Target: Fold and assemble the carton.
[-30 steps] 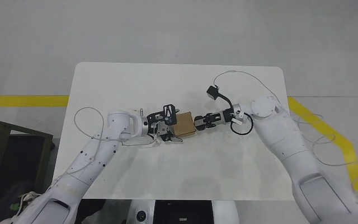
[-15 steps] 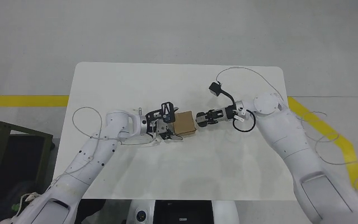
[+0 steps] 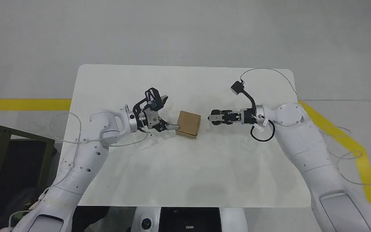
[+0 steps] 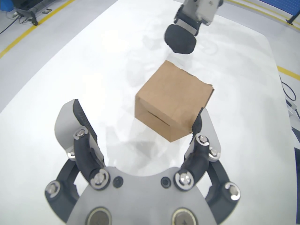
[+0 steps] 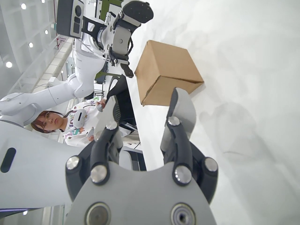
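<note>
Sitting closed on table: carton. Left gripper spread wide, just beside it; right gripper also parted, near its opposite side.

There's the carton, a small plain brown cardboard box, sitting almost dead centre in the top view, out in the middle of the white surface. It's closed up into a near-cube with its flaps folded in, resting flat on its base and turned a touch askew to the surface's edges. From the left wrist view, one side face carries a thin dark slit and the far top edge looks slightly ragged. From the right wrist view its faces are smooth and its corners crisp.
</note>
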Tool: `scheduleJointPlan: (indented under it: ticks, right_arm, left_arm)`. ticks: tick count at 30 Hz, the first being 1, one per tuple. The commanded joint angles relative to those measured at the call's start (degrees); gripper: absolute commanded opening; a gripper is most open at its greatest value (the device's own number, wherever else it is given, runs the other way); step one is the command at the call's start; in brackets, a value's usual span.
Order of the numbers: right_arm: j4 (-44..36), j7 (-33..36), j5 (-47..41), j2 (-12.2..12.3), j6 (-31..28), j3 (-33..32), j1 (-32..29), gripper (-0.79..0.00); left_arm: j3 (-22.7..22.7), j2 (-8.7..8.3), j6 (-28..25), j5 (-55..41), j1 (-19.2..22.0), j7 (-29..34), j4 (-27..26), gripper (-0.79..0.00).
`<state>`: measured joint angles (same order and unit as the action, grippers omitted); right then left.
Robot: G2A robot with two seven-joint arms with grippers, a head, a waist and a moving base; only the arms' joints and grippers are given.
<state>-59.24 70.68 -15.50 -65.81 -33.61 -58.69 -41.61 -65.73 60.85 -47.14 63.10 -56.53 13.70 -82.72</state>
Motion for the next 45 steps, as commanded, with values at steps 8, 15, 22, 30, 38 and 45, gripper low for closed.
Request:
scheduleJointPlan:
  ticks: [8,15,22,30,38,45]
  right_arm:
    - [-5.1,-11.32,9.25,2.43,-11.26,-6.86,-4.56,0.0]
    - [-8.36,-23.54,26.29,4.42,-17.13,-14.34,-7.93,0.0]
    - [-12.51,-37.19,40.8,5.81,-18.29,-21.95,-11.71,0.0]
    - [-14.17,-41.91,48.5,6.6,-18.76,-24.48,-10.75,0.0]
    - [-14.02,-43.66,52.19,7.19,-19.24,-24.96,-8.97,0.0]
    - [-14.02,-43.66,52.2,7.19,-19.24,-24.97,-8.97,0.0]
  left_arm:
    - [-6.05,-1.14,3.92,-2.36,-0.49,4.27,-0.2,0.0]
    - [-9.77,-1.93,4.25,-0.82,1.04,4.23,2.26,0.0]
    - [-13.1,-2.62,4.6,-0.71,2.91,3.84,4.62,0.0]
    - [-15.22,-3.31,3.26,-1.1,4.49,4.69,6.18,0.0]
    - [-16.32,-3.61,4.2,-3.77,6.12,5.21,7.77,0.0]
    - [-16.47,-3.59,5.78,-4.94,6.39,3.99,7.79,-0.001]
